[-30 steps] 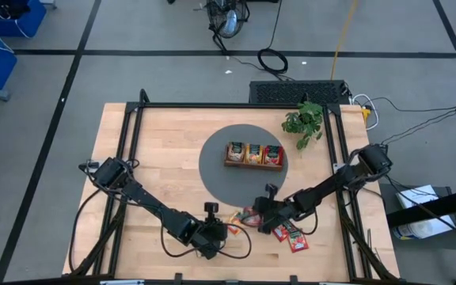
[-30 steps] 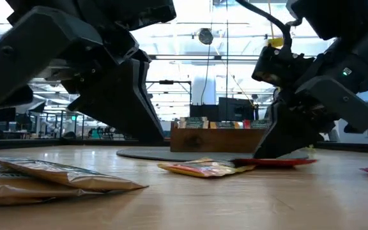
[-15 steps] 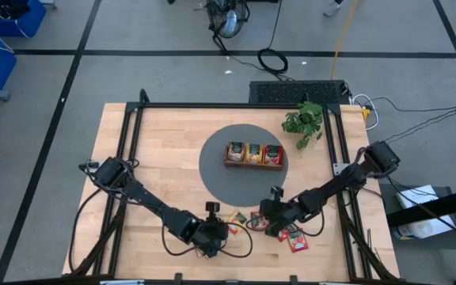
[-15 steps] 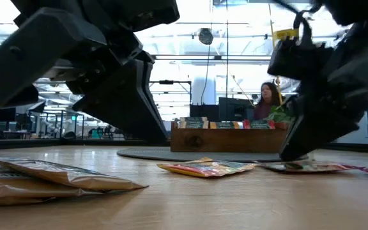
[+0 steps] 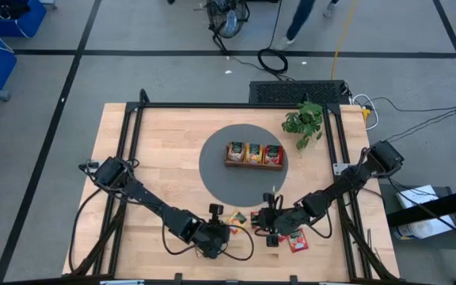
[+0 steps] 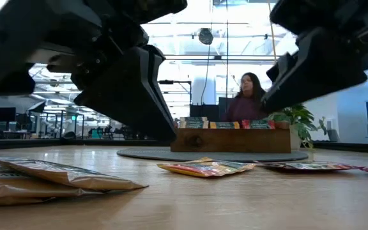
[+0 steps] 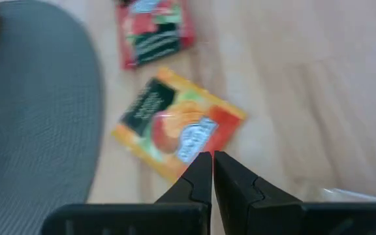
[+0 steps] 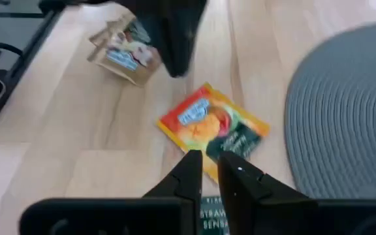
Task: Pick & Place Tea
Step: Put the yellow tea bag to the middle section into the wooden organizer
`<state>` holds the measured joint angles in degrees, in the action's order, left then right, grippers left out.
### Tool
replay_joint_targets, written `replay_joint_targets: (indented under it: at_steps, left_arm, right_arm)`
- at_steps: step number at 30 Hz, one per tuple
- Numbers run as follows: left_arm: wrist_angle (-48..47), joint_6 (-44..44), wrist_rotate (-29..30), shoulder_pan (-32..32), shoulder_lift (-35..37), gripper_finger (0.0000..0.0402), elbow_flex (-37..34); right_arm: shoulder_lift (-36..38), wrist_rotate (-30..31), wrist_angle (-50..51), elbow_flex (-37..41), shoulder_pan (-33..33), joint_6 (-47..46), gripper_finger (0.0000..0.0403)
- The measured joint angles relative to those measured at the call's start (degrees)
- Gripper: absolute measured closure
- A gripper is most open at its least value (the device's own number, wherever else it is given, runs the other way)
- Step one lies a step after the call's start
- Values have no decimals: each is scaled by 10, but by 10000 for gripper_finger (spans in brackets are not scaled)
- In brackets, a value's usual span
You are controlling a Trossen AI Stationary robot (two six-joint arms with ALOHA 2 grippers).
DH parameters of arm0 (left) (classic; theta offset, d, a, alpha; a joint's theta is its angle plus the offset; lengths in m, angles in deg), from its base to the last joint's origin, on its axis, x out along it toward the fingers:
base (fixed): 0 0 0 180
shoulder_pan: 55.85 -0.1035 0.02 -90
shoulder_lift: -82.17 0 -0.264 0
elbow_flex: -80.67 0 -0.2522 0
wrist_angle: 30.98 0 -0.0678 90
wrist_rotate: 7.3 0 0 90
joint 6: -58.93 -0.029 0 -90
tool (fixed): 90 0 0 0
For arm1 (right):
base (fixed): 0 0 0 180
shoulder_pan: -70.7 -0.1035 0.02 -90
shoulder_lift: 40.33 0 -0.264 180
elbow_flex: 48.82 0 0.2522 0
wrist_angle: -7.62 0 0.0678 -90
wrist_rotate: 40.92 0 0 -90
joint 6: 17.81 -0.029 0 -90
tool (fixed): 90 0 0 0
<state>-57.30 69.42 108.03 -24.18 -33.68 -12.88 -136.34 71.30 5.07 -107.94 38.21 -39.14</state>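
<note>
Loose tea sachets lie flat on the wood near the table's near edge. An orange one lies between my two grippers, red ones lie to its right, and green-and-tan ones lie nearer the left arm. My left gripper is shut and hovers just over the orange sachet's edge. My right gripper hangs above the table with a narrow gap between its fingers, over another sachet. The wooden tray holds sachets upright.
The tray stands on a round grey mat at mid-table. A green plant stands at the far right. A red sachet lies by the mat's edge. Another sachet lies flat under the right arm. A person stands beyond the table.
My right gripper has risen clear of the table and drawn a little toward the near edge. The red sachet that was at its fingertips has slid a short way toward the right and now lies flat and free. A person has walked into view beyond the table.
</note>
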Motion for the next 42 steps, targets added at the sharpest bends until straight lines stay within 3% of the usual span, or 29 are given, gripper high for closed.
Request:
replay_joint_targets:
  at_steps: [2, 8, 18, 28, 34, 42]
  left_arm:
    - [9, -14, -22, -2, 0, 380, 0]
    - [27, -8, -71, -15, -9, 381, 1]
    - [28, 20, -71, -40, -38, 381, 1]
    - [22, 22, -68, -38, -40, 381, 1]
    - [19, -11, -16, -14, -33, 380, 5]
    - [23, -18, -10, -15, -31, 380, 7]
  right_arm:
    - [-1, -4, 3, 0, 3, -22, 349]
    - [-5, -91, 0, 0, 17, -71, 308]
    - [-51, -90, -35, -1, 33, -154, 291]
    - [-53, -90, 30, -1, 70, -174, 292]
    - [-51, -62, 110, -3, 70, -211, 293]
    - [-51, -74, 113, -3, 68, -242, 294]
